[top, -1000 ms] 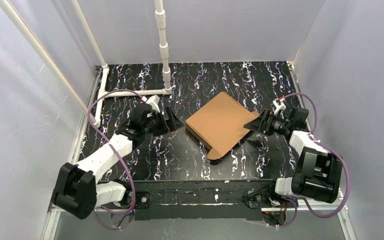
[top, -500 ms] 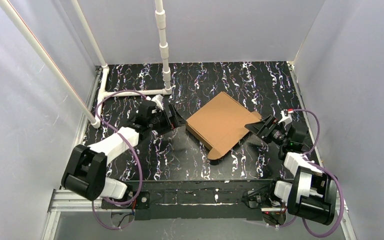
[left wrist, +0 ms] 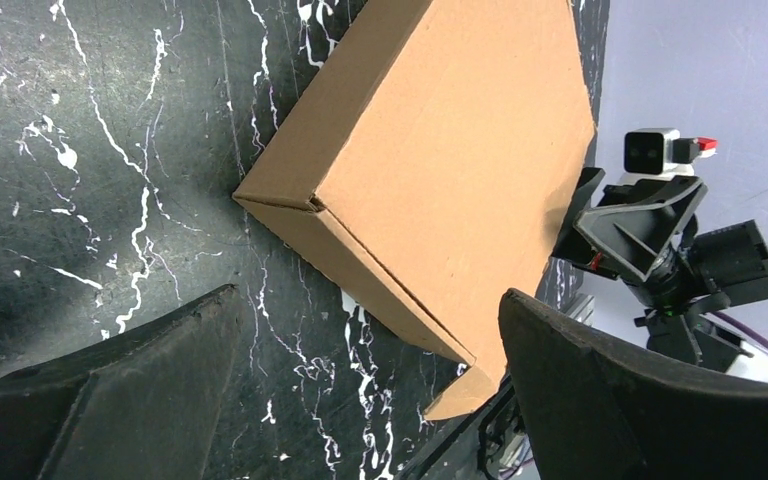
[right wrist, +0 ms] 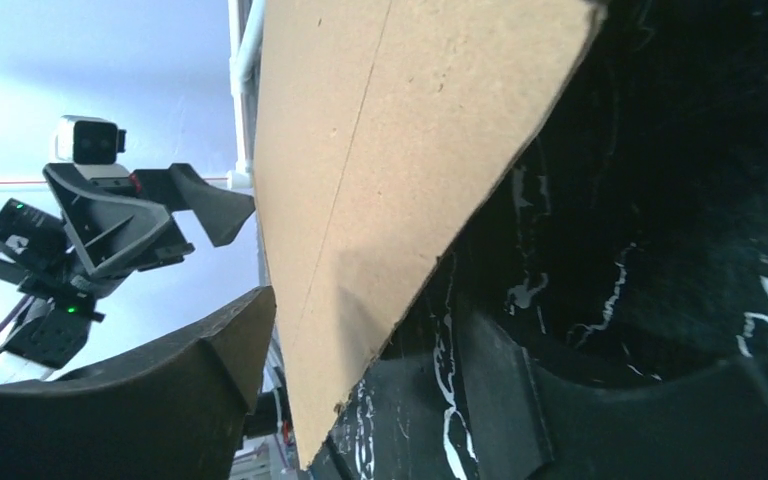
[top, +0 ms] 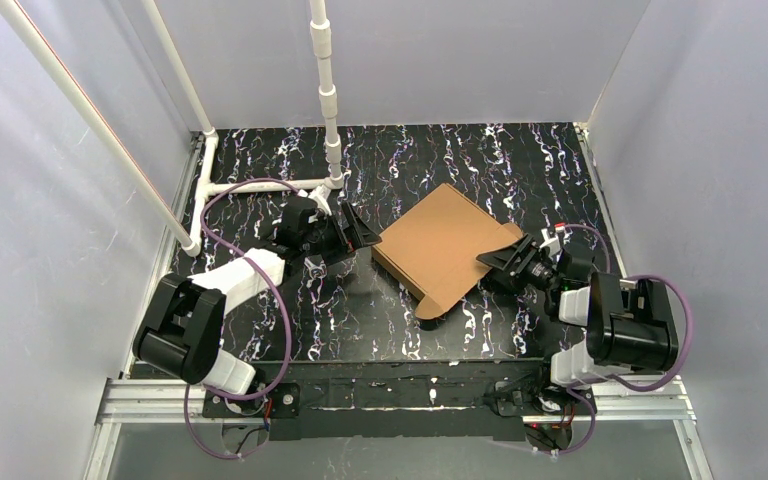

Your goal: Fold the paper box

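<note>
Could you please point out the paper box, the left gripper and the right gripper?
paper box [top: 442,238], top view, middle of its flat brown top.
left gripper [left wrist: 368,300], left wrist view, gap midway between its fingertips.
right gripper [right wrist: 370,310], right wrist view, midway between its fingertips.

- 1 paper box [top: 440,245]
- 2 arms, 1 ea. side: left arm [top: 235,283], right arm [top: 625,335]
- 2 grippers: left gripper [top: 365,230], right gripper [top: 490,269]
- 2 fingers [left wrist: 620,400] per gripper, 4 tot.
- 2 wrist cams [left wrist: 650,150], 1 per arm
- 3 white pipes [top: 328,90] standing at rear left
- 1 black marbled table [top: 360,320]
- 3 grey walls [top: 460,60]: l, back, r
</note>
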Robot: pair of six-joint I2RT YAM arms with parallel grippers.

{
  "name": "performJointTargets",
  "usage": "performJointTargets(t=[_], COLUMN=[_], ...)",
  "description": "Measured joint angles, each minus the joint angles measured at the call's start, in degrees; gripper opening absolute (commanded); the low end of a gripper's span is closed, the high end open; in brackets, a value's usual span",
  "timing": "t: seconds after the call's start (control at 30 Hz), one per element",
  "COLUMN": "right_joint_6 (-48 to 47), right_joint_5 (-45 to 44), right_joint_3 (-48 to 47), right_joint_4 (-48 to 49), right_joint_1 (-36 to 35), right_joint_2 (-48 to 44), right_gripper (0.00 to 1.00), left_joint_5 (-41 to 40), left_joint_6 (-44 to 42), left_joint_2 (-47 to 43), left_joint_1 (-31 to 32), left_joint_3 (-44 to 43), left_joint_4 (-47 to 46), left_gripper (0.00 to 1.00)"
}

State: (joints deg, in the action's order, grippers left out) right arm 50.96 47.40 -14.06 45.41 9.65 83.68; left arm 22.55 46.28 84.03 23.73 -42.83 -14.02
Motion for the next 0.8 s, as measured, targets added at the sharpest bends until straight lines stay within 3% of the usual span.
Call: performJointTargets(t=[0.2,0.3,0.6,0.8], right_joint_6=[5.0,7.4,10.5,4.3], right_joint_5=[1.4,2.0,3.8,7.4], right_joint_3=[-0.3,-0.4,-0.4,-4.0], right_joint_4=[8.4,11.4,14.7,6.6], right_joint_1=[-1.0,-1.0,0.7,3.2], right_joint_2=[6.3,8.8,8.6,10.0], right_gripper=[0.33,0.21,0.06,0.01], left_joint_5=[0.0,0.0,3.4,6.6], left_joint_6=[2.5,3.5,4.3,3.6], left_joint_2=[0.0,0.1,3.9,10.5], left_joint_1=[0.0,-0.1,-1.8,-2.2], left_joint_3=[1.5,2.4,2.7,2.5], left_joint_4=[-2.9,-3.8,-9.4,-12.5], left_gripper=[0.98,0.98,0.98,0.98])
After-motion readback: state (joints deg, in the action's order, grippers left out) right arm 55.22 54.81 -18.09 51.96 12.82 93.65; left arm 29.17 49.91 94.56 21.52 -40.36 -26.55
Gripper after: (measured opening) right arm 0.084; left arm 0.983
